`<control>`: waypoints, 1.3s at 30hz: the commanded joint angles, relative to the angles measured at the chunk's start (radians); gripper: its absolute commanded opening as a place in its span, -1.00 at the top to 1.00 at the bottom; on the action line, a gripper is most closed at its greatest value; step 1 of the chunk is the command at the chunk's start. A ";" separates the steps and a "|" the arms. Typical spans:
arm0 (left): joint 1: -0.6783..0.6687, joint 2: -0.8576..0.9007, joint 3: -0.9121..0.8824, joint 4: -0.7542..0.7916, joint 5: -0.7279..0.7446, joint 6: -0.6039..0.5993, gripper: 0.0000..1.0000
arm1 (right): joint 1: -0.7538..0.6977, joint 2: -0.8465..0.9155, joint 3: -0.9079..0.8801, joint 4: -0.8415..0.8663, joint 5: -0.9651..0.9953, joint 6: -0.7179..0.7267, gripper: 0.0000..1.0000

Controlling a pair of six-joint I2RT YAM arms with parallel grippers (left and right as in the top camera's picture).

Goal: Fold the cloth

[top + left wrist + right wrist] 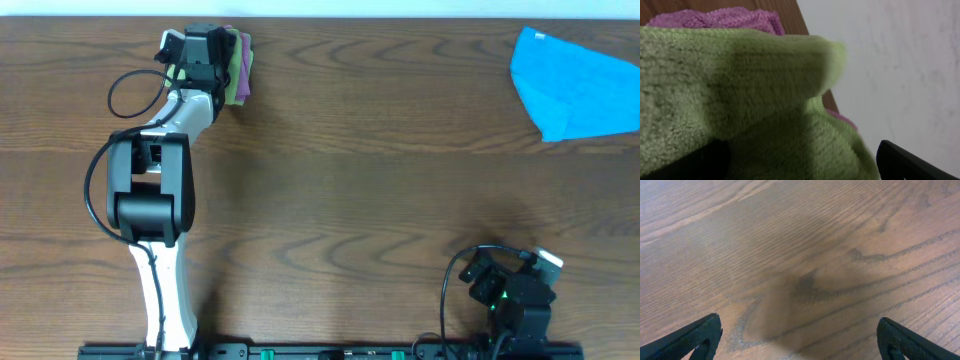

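At the far left, the left gripper (207, 45) stands wide open over the cloth (730, 85), which lies doubled over on a pink cloth (725, 19). It looks already folded and not gripped, though the close view hides its edges. The right gripper (799, 330) hangs open and empty.

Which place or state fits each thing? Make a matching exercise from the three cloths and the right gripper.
Things:
1. green cloth
2. blue cloth
3. pink-purple cloth
4. right gripper

Places or states:
A. open over bare wood
B. far right, lying alone
C. far left, on top
D. far left, partly beneath another cloth

Pairs: 1-C, 2-B, 3-D, 4-A
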 commanded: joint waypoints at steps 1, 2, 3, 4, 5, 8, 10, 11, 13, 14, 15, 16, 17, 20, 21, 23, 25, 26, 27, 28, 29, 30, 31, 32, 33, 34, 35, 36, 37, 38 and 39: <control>-0.005 -0.006 0.005 0.026 -0.010 -0.027 -0.90 | -0.005 -0.008 -0.009 -0.003 0.007 0.011 -0.99; -0.004 -0.014 0.005 0.055 -0.009 -0.026 -0.90 | -0.005 -0.008 -0.009 -0.003 0.007 0.011 -0.99; -0.003 -0.025 0.005 0.092 -0.010 -0.020 -0.90 | -0.005 -0.008 -0.009 -0.003 0.007 0.011 -0.99; 0.000 -0.037 0.005 0.121 -0.010 -0.011 -0.90 | -0.005 -0.008 -0.009 -0.003 0.007 0.011 -0.98; 0.003 -0.051 0.005 0.141 -0.010 0.000 -0.90 | -0.005 -0.008 -0.009 -0.003 0.007 0.011 -0.99; 0.014 -0.113 0.005 0.142 -0.010 0.046 -0.90 | -0.005 -0.008 -0.009 -0.003 0.007 0.011 -0.99; 0.018 -0.165 0.005 0.105 -0.011 0.089 -0.90 | -0.005 -0.008 -0.009 -0.003 0.007 0.011 -0.98; 0.022 -0.200 0.005 0.068 -0.010 0.103 -0.90 | -0.005 -0.008 -0.009 -0.003 0.007 0.011 -0.99; 0.024 -0.262 0.005 -0.020 -0.009 0.116 -0.90 | -0.005 -0.008 -0.009 -0.003 0.007 0.011 -0.99; 0.024 -0.298 0.005 -0.077 -0.003 0.127 -0.90 | -0.005 -0.008 -0.009 -0.003 0.007 0.011 -0.98; 0.023 -0.339 0.005 -0.148 0.001 0.146 -0.90 | -0.005 -0.008 -0.009 -0.003 0.007 0.011 -0.99; 0.021 -0.386 0.005 -0.237 0.003 0.172 -0.90 | -0.005 -0.008 -0.009 -0.003 0.007 0.011 -0.99; 0.019 -0.421 0.005 -0.301 0.005 0.194 -0.90 | -0.005 -0.008 -0.009 -0.003 0.007 0.011 -0.99; 0.014 -0.587 0.002 -0.558 0.005 0.312 -0.90 | -0.005 -0.008 -0.009 -0.003 0.007 0.011 -0.98; 0.014 -0.646 -0.005 -0.615 -0.003 0.367 -0.90 | -0.005 -0.008 -0.009 -0.003 0.007 0.011 -0.98; 0.014 -0.765 -0.029 -0.674 -0.011 0.492 -0.90 | -0.005 -0.008 -0.009 -0.003 0.007 0.011 -0.98; 0.014 -0.860 -0.062 -0.681 -0.011 0.601 -0.90 | -0.005 -0.008 -0.009 -0.003 0.007 0.011 -0.99; 0.014 -0.894 -0.079 -0.681 -0.011 0.629 -0.90 | -0.005 -0.008 -0.009 -0.003 0.007 0.011 -0.99; 0.014 -0.938 -0.105 -0.681 -0.011 0.660 -0.90 | -0.005 -0.008 -0.009 -0.003 0.007 0.011 -0.99; 0.014 -0.975 -0.131 -0.675 -0.011 0.678 -0.90 | -0.005 -0.008 -0.009 -0.003 0.007 0.011 -0.98; 0.014 -1.012 -0.164 -0.665 -0.011 0.703 -0.90 | -0.005 -0.008 -0.009 -0.003 0.007 0.011 -0.98; 0.014 -1.061 -0.214 -0.652 -0.012 0.736 -0.90 | -0.005 -0.008 -0.009 -0.003 0.007 0.011 -0.99; 0.014 -1.101 -0.259 -0.640 -0.019 0.759 -0.90 | -0.005 -0.008 -0.009 -0.003 0.007 0.011 -0.99; 0.014 -1.141 -0.309 -0.627 -0.039 0.772 -0.90 | -0.005 -0.008 -0.009 -0.003 0.007 0.011 -0.99; 0.014 -1.175 -0.352 -0.615 -0.066 0.772 -0.90 | -0.005 -0.008 -0.009 -0.003 0.007 0.011 -0.98; 0.014 -1.217 -0.403 -0.606 -0.096 0.771 -0.90 | -0.005 -0.008 -0.009 -0.003 0.007 0.011 -0.99; 0.014 -1.257 -0.451 -0.605 -0.115 0.771 -0.90 | -0.005 -0.008 -0.009 -0.003 0.007 0.011 -0.98; 0.014 -1.291 -0.490 -0.605 -0.122 0.772 -0.90 | -0.005 -0.008 -0.009 -0.003 0.007 0.011 -0.99; 0.014 -1.337 -0.544 -0.606 -0.137 0.772 -0.90 | -0.005 -0.008 -0.009 -0.003 0.007 0.011 -0.99; 0.014 -1.378 -0.590 -0.606 -0.138 0.771 -0.90 | -0.005 -0.008 -0.009 -0.003 0.007 0.011 -0.99; 0.014 -1.418 -0.633 -0.606 -0.138 0.772 -0.91 | -0.005 -0.008 -0.009 -0.003 0.007 0.011 -0.98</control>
